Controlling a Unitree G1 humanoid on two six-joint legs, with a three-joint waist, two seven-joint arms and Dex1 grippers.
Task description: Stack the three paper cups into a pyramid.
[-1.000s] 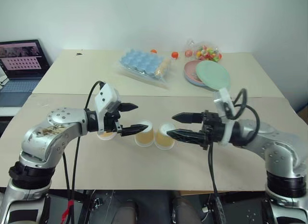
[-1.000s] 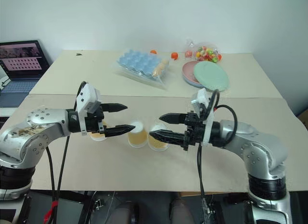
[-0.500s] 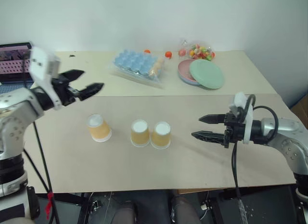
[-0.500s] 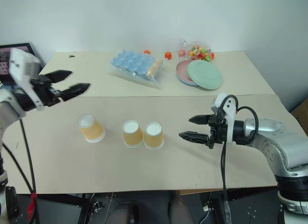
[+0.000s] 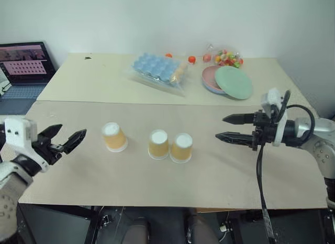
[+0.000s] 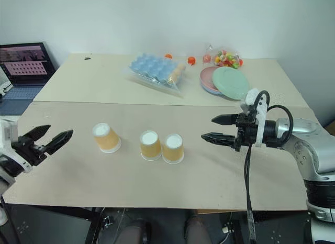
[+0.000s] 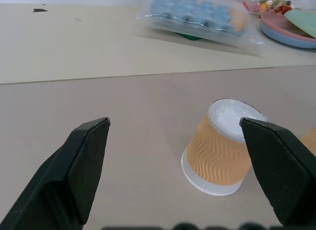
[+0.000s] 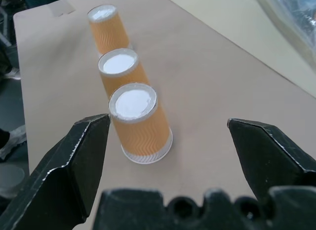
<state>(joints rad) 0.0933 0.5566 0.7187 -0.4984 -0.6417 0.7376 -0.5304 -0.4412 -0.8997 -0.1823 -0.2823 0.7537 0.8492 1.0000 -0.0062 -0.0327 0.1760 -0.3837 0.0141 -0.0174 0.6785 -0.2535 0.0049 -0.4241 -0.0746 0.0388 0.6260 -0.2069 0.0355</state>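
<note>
Cups sit upside down in a row at the centre of the frame on the tan table (image 5: 157, 181): the left cup (image 5: 113, 136) stands apart, while the middle cup (image 5: 158, 144) and right cup (image 5: 181, 147) are side by side. Nothing is stacked yet. Each is tapered ribbed paper, orange with a white rim and base. The left gripper (image 5: 65, 140) at lower left and the right gripper (image 5: 227, 127) at right both hang spread and empty. Next, probably, a jaw must close around one cup's wall.

Three paper cups (image 5: 158, 144) are set upside down on the beige bench (image 5: 131, 181) w/ egg tray (image 5: 157, 69), plates (image 5: 227, 80), candy bag (image 5: 226, 57) at back.
</note>
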